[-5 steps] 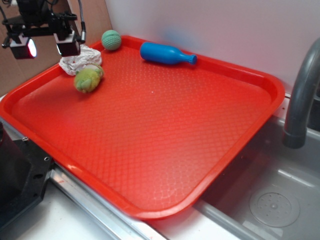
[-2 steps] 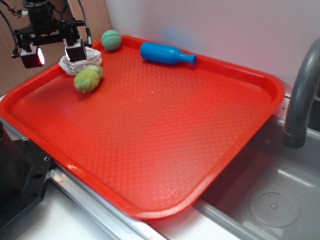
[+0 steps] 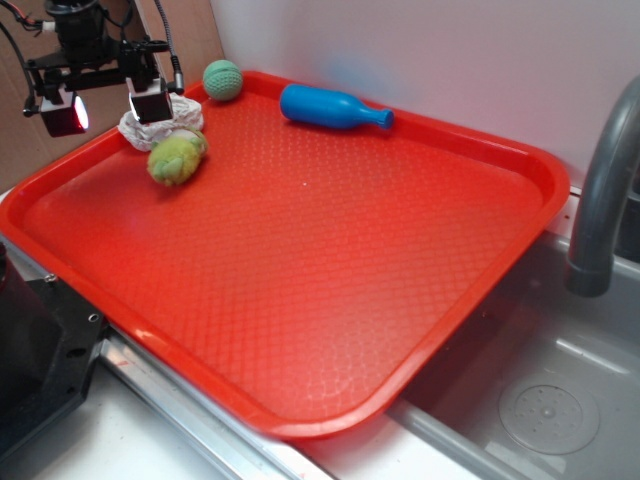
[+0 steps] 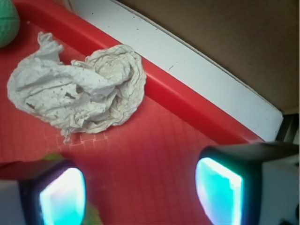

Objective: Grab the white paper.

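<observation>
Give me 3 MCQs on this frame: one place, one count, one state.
1. Where does the white paper lie?
A. near the tray's far-left rim
B. in the sink
C. against the bottle

2. How many balls sit on the red tray?
A. one
B. two
C. three

3. The hand is:
A. shut on the paper
B. open, holding nothing
C. holding the bottle

Answers: 1 A, it lies by the rim, beside the yellow-green plush toy. 2 A, just the teal ball. 3 B, the wrist view shows fingers apart with bare tray between them.
</observation>
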Robot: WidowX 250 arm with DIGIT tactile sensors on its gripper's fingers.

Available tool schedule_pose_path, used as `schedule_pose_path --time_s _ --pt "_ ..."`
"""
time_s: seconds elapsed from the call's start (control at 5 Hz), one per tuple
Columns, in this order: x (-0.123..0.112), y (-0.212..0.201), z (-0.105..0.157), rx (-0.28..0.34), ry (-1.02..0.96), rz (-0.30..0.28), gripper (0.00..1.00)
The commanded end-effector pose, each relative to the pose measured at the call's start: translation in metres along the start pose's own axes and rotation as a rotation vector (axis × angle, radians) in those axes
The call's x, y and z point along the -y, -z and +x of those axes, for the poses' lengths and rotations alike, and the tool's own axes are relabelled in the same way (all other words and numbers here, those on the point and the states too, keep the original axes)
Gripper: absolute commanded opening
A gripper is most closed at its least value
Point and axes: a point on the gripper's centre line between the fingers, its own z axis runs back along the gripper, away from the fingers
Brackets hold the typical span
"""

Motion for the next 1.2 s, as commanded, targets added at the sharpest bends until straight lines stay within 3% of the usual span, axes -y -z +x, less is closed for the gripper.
schedule_pose_path --time_s 0.0,0.2,0.8,1.0 --pt "0.015 0.007 0.010 0.158 -0.145 -0.059 1.00" --pt "0.020 0.005 0.013 0.159 -0.159 -0.088 1.00" --pt "0.034 0.027 0.022 0.108 -0.159 -0.018 1.00" --pt "0.035 0.037 0.020 0.098 -0.148 0.015 0.14"
